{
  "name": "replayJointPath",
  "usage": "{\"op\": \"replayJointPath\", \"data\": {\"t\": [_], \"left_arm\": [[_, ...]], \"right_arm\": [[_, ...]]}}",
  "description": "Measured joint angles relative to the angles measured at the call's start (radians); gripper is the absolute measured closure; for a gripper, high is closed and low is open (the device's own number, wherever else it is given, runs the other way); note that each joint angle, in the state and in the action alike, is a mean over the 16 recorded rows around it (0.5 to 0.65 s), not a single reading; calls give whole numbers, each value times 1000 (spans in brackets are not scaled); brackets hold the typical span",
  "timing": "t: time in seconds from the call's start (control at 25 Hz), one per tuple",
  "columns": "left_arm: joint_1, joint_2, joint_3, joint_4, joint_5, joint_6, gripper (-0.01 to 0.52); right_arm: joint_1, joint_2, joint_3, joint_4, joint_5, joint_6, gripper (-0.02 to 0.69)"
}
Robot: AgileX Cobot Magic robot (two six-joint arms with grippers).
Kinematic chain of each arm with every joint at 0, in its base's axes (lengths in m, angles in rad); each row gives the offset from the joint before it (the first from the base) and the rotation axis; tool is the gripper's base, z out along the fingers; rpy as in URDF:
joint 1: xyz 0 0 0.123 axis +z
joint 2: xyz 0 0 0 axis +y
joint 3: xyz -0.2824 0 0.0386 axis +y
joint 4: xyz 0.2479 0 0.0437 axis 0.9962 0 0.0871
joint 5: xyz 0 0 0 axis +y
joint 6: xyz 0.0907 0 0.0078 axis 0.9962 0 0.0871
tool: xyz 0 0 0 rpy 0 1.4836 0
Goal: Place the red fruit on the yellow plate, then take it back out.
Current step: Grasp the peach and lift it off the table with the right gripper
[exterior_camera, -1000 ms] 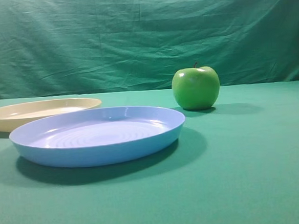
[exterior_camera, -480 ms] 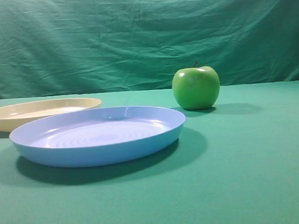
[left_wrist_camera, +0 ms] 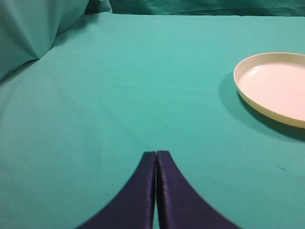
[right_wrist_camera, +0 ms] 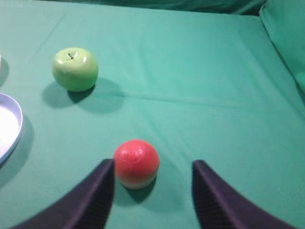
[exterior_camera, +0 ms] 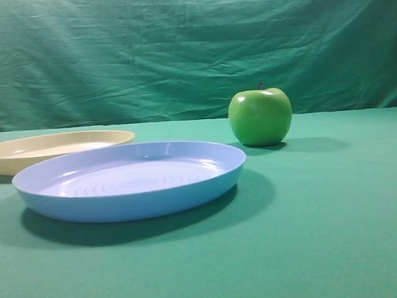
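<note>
- My right pincer (right_wrist_camera: 152, 167) hangs low over the green surface (right_wrist_camera: 214, 95), its two dark fingers (right_wrist_camera: 97, 191) spread wide apart and holding nothing.
- The red fruit (right_wrist_camera: 136, 163) sits on the surface just ahead of that pincer, closer to my left finger than to the right one; I cannot tell whether that finger touches it. Its top is red and its underside is red too.
- Farther out in the right wrist view, up and to the left, the green apple (right_wrist_camera: 75, 68) stands upright on the surface with its stem up, well apart from the fruit.
- At the left edge of that view I see a slice of the blue plate (right_wrist_camera: 10, 126), bare inside.
- My left pincer (left_wrist_camera: 156, 155) is pressed together, the finger tips meeting in a thin seam, with nothing between them.
- Beyond it, off to the right, the yellow plate (left_wrist_camera: 248, 93) rests flat on the surface, cut by the frame's edge.
- In the high view the blue plate (exterior_camera: 130, 201) lies nearest, the yellow plate (exterior_camera: 22, 161) behind it on the left, partly hidden by the blue rim, and the apple (exterior_camera: 260, 116) behind on the right.
- The fruit is not on either plate; it shows only in my right wrist view.
</note>
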Motion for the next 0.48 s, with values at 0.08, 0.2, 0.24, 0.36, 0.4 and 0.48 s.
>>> {"op": "replayJointPath", "data": {"t": [0.08, 0.2, 0.24, 0.36, 0.4, 0.48], "left_arm": [[0, 0, 0, 0, 0, 0, 514], [0, 0, 0, 0, 0, 0, 514], [0, 0, 0, 0, 0, 0, 514], [0, 0, 0, 0, 0, 0, 514], [0, 0, 0, 0, 0, 0, 514], [0, 0, 0, 0, 0, 0, 514]], "right_arm": [[4, 24, -7, 0, 39, -14, 230], [17, 66, -14, 0, 76, -22, 124], [24, 81, -15, 0, 84, -23, 95], [47, 137, -17, 0, 98, -23, 36], [55, 159, -17, 0, 100, -24, 27], [72, 210, -17, -1, 98, -24, 21]]}}
